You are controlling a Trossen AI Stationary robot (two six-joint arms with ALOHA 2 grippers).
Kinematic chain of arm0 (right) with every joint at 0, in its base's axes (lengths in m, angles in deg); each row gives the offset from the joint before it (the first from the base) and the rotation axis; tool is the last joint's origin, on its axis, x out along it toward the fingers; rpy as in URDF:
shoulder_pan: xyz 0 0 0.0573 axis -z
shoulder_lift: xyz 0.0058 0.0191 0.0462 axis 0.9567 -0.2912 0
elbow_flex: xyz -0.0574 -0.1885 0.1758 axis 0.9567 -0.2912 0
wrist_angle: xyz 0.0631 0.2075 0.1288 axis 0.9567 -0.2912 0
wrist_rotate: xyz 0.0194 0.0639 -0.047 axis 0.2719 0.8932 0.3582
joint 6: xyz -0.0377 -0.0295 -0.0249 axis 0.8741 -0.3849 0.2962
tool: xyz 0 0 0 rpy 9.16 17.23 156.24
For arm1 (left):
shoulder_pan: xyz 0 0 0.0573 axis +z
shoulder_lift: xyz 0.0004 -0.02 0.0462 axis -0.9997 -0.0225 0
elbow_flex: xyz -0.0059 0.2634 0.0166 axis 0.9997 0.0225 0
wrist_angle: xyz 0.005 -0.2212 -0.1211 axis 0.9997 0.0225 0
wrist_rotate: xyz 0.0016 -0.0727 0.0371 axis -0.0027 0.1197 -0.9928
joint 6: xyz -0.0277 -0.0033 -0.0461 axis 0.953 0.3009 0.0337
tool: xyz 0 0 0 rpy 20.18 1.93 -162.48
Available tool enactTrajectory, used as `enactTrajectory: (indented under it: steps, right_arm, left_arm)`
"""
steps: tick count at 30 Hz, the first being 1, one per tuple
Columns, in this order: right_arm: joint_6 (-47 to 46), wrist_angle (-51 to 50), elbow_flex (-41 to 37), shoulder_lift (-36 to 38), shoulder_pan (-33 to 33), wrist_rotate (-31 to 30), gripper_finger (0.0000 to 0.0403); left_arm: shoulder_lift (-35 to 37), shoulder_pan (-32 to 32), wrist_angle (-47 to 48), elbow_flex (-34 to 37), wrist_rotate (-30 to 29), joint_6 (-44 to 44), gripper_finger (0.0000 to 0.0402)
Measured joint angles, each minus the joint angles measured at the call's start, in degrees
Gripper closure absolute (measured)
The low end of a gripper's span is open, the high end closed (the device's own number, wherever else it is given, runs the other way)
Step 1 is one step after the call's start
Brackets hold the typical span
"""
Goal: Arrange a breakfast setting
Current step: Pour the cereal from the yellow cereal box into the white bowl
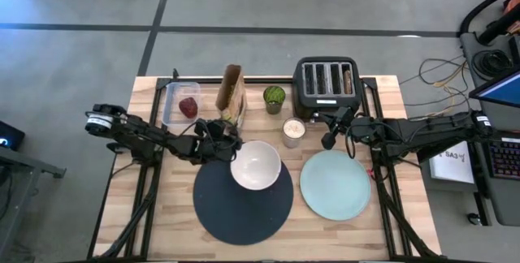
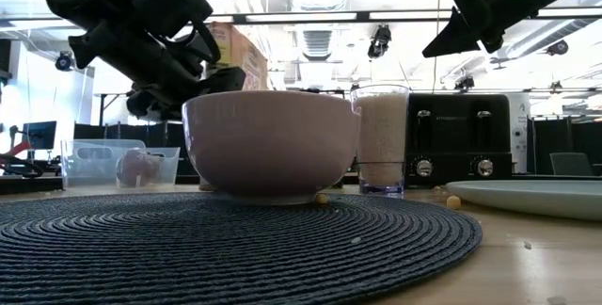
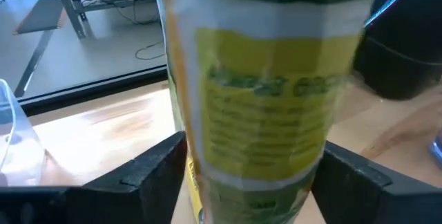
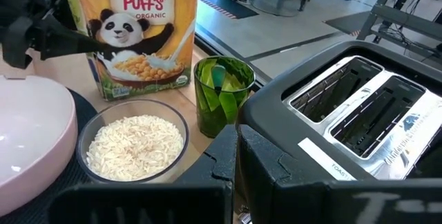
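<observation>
A white bowl (image 1: 256, 165) stands on the far edge of the dark navy mat (image 1: 242, 206). The mint-green plate (image 1: 335, 184) lies to the mat's right. A dark red food piece (image 1: 188, 107) lies in the clear tub (image 1: 169, 94). A brown slice (image 1: 348, 78) shows in the black toaster's (image 1: 327, 84) rightmost slot. My left gripper (image 1: 227, 127) is shut on the Panda Puffs cereal box (image 1: 231, 92), just behind the bowl. My right gripper (image 1: 328, 139) is shut and empty, above the table between the toaster and the plate. The spoon is out of view. My left gripper pinches the cereal box between its two fingers (image 3: 155, 175), one on each broad face, with the yellow-green narrow side (image 3: 262, 113) toward the wrist. The fingers come level from the table's left. The box stands upright with its bottom (image 4: 141, 92) on the table.
A glass of white grains (image 1: 293, 130) and a green cup (image 1: 274, 97) stand between the box and the toaster. A few cereal puffs (image 2: 324, 198) lie on the mat and table by the bowl. Bare wood lies near the front edge.
</observation>
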Motion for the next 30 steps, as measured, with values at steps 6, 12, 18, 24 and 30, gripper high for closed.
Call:
enactTrajectory:
  steps: [6,12,18,24,30]
  right_arm:
    - [0.00,0.00,0.00,0.00,0.22,0.00,0.0394]
    - [-0.10,0.00,0.00,0.00,0.24,0.02,0.0394]
    - [-0.01,0.00,0.00,0.00,0.28,0.02,0.0394]
    - [-0.11,-0.01,0.00,0.00,0.26,0.04,0.0394]
    - [-0.11,-0.01,-0.01,0.00,0.32,0.04,0.0394]
  left_arm:
    - [0.44,0.00,2.92,-0.01,-0.12,-5.27,0.0237]
    - [5.79,0.03,12.91,0.78,1.80,-3.41,0.0276]
    - [13.31,0.29,13.83,3.91,8.62,-3.00,0.0255]
    - [17.65,0.33,13.62,8.51,11.02,-2.85,0.0201]
    - [18.89,-0.27,6.46,13.20,11.29,-8.72,0.0170]
